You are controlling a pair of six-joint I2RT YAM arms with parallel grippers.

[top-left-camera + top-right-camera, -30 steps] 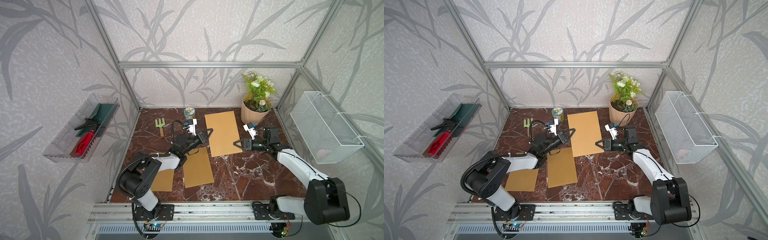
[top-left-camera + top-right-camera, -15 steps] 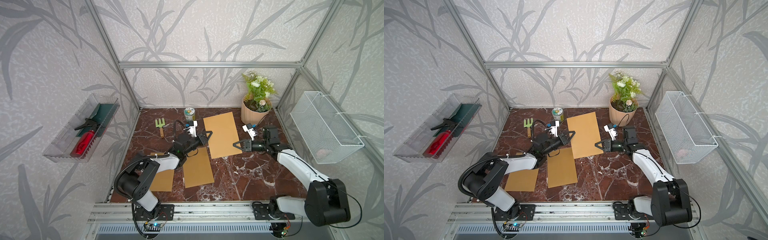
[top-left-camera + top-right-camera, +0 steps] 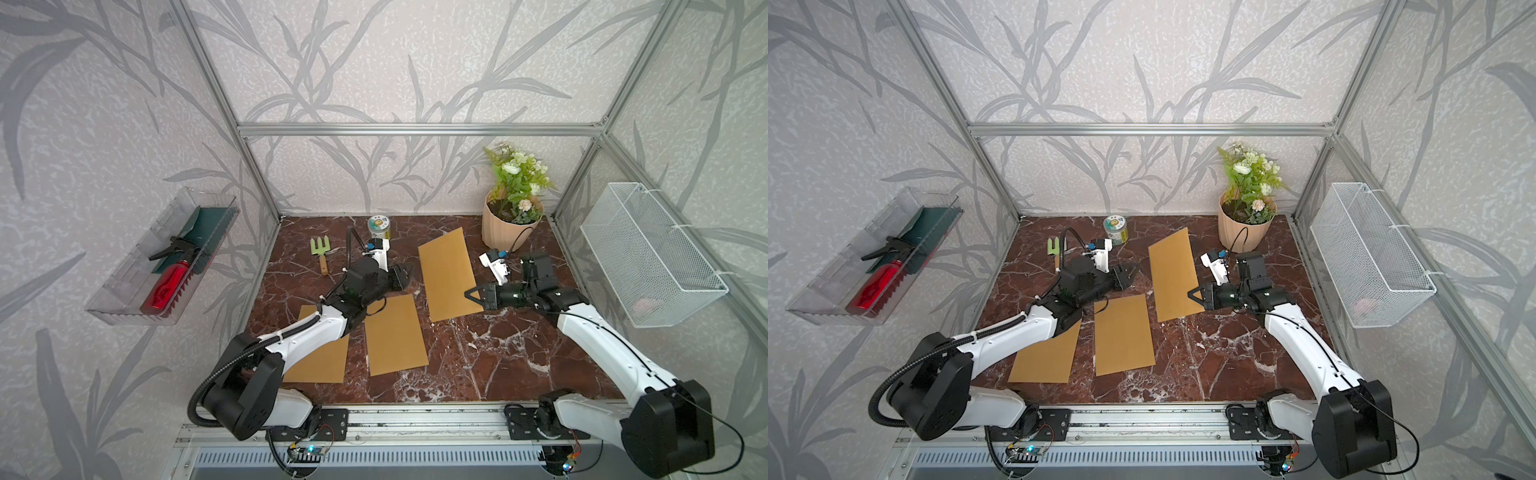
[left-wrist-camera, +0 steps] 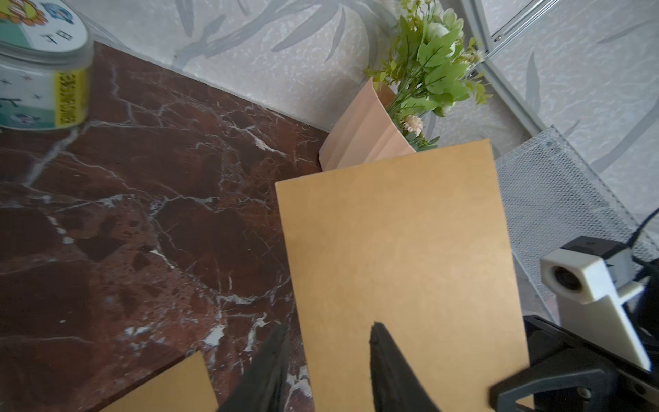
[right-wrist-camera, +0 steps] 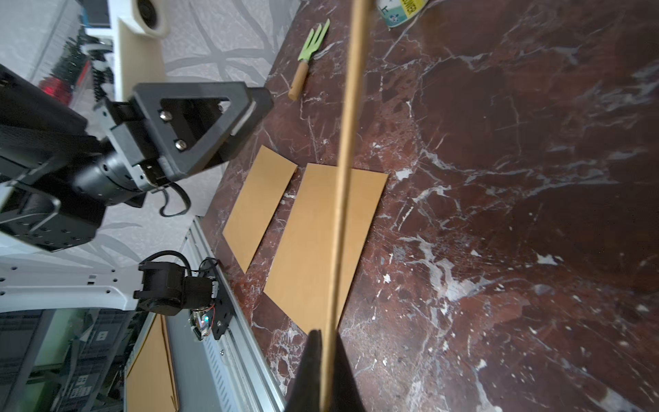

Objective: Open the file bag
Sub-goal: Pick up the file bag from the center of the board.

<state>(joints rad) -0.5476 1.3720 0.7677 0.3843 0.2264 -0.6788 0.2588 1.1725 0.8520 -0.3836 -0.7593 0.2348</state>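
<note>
Left claw has just spread, beside file bag | right claw pinches bag's edge (held tilted off table) | bag seemingly unopened

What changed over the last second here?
The left gripper opened, letting go of the file bag, and drew back slightly. The right gripper closed on the bag's other edge and now holds it alone, tilted. The flat envelopes, fork, tin and plant stayed put.
</note>
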